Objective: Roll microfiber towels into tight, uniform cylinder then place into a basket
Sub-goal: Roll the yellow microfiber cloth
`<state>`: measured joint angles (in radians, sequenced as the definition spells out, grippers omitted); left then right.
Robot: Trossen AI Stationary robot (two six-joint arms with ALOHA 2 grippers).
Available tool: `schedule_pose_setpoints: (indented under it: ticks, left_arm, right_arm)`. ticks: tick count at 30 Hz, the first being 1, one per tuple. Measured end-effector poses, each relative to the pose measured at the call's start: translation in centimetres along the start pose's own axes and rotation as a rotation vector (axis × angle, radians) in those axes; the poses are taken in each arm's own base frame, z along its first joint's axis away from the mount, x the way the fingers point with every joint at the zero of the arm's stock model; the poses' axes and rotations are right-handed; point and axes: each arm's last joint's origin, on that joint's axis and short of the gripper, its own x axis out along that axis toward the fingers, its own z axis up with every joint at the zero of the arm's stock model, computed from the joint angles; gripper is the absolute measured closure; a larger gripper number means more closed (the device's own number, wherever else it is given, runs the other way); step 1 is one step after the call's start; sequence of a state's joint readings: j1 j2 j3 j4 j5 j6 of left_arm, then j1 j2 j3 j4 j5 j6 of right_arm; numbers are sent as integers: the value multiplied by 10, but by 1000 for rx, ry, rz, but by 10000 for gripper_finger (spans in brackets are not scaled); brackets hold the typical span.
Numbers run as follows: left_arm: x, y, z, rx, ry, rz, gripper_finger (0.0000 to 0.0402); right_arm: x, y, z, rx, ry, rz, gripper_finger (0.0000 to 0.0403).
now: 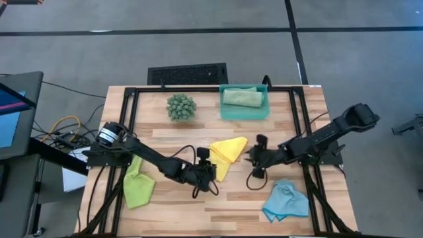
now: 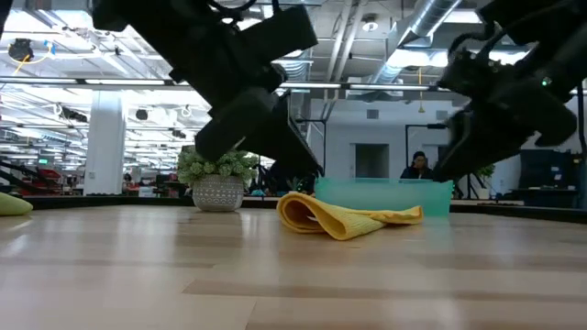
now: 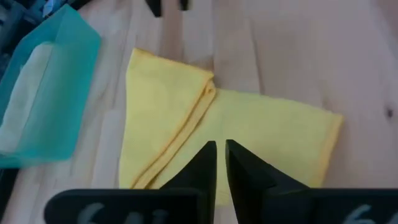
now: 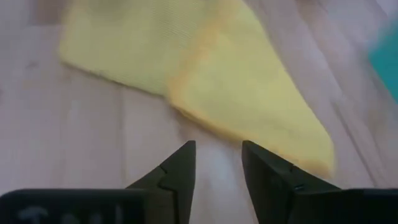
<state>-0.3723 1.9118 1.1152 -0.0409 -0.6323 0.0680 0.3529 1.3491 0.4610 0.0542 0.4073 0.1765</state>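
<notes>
**A:** ok standing here rn. Far left of the top-down pic there's the lime towel (image 1: 138,186) just lying crumpled, waiting its turn imo. Left gripper (image 1: 210,173) sits lower centre, at the yellow towel's (image 1: 227,154) near corner. Its fingers are nearly together w/ only a thin slit, nothing pinched afaict.

**B:** so why's the yellow one folded like that?

**A:** looks half doubled over, one flap lapped on the other, prob a start on narrowing it before the roll. It's dead centre so both arms can reach it.

**B:** and the right side?

**A:** right gripper (image 1: 254,156) is just off the towel's right edge, jaws apart, empty, wood showing btwn them in its wrist cam. Guessing it's lining up for a fresh pinch.

**B:** basket?

**A:** basket (image 1: 244,111) top centre-right, sage towel (image 1: 242,96) already in it. Blue towel (image 1: 285,201) bottom right, untouched. Plant ball (image 1: 181,106) upper centre, well clear of the arms.
</notes>
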Motion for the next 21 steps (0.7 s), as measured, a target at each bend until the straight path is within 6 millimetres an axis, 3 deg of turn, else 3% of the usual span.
schedule_pose_setpoints:
  ticks: [5, 14, 21]
  left_arm:
    - [2, 3, 0, -28, -2, 5, 355]
    - [2, 2, 0, -34, -3, -43, 354]
    - [2, 2, 0, -35, -4, -44, 354]
  right_arm:
    - [27, 11, 6, -225, -31, 12, 267]
    - [64, 16, 10, -361, 66, -19, 295]
    - [64, 17, 20, -380, 77, -35, 356]
